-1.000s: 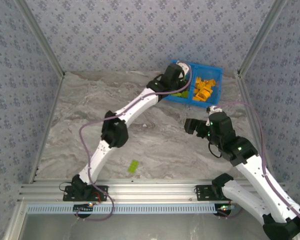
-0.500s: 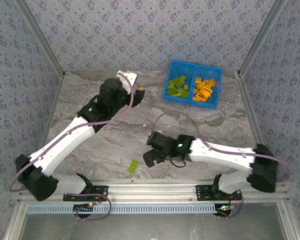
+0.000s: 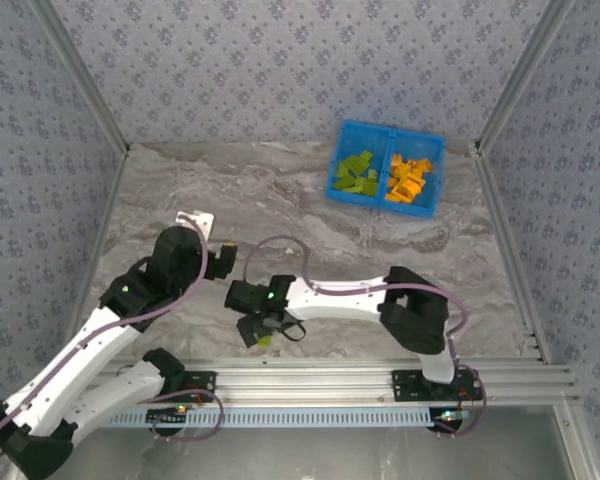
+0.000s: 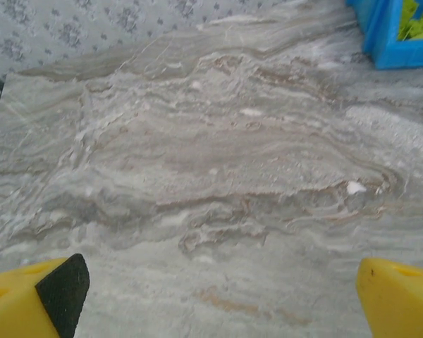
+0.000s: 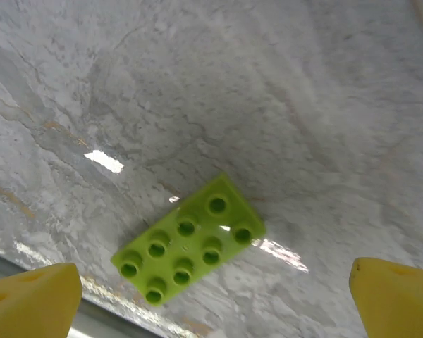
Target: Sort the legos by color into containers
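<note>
Legos (image 3: 358,172) are nearly all sorted: one lime brick (image 5: 190,257) lies studs-up by the worktop's (image 3: 380,250) near edge, and your right gripper (image 3: 260,330) has just swung across to hang over it, jaws wide, not touching. Your left gripper (image 3: 223,262), also wide and empty, has pulled back from the blue tray (image 3: 380,204) to the near left. At the far right corner that tray holds green left, orange right, so this looks like the last pick.

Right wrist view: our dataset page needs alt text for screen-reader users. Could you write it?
A lime green eight-stud lego brick lies flat, studs up, on the grey marbled table. The right hand is open, its yellow fingertips at the lower corners, one either side.
</note>
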Robot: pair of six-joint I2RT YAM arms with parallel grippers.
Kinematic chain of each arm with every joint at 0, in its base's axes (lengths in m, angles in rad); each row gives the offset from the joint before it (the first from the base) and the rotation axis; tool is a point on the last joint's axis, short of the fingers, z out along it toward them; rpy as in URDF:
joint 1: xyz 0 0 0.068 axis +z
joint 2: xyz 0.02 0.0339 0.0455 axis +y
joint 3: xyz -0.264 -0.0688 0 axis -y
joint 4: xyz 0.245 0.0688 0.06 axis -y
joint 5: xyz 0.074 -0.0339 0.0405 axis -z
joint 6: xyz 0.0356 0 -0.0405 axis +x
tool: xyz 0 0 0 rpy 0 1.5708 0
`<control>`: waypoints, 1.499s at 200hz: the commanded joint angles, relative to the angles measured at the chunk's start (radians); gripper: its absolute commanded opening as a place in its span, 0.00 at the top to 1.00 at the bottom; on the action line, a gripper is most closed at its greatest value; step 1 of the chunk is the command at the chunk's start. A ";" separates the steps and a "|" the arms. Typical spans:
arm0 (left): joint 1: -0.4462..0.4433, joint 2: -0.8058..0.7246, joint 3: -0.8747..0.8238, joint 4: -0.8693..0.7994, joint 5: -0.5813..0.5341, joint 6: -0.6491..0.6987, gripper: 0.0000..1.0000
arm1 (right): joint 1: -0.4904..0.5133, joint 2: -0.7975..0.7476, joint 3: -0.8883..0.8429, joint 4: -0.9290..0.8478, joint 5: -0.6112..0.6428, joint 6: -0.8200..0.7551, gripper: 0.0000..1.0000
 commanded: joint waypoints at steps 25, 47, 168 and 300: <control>0.008 -0.067 -0.015 -0.068 -0.015 -0.030 0.01 | 0.019 0.114 0.097 -0.157 0.041 0.015 0.00; 0.008 -0.066 -0.023 -0.059 -0.005 -0.032 0.01 | 0.021 0.112 0.060 -0.160 0.030 0.046 0.05; 0.008 -0.029 -0.042 -0.003 0.027 -0.049 0.01 | -0.050 -0.011 -0.152 -0.033 0.062 0.091 0.63; 0.000 -0.087 -0.089 0.281 0.711 0.108 0.01 | -0.556 -0.439 -0.144 0.124 0.318 -0.292 0.66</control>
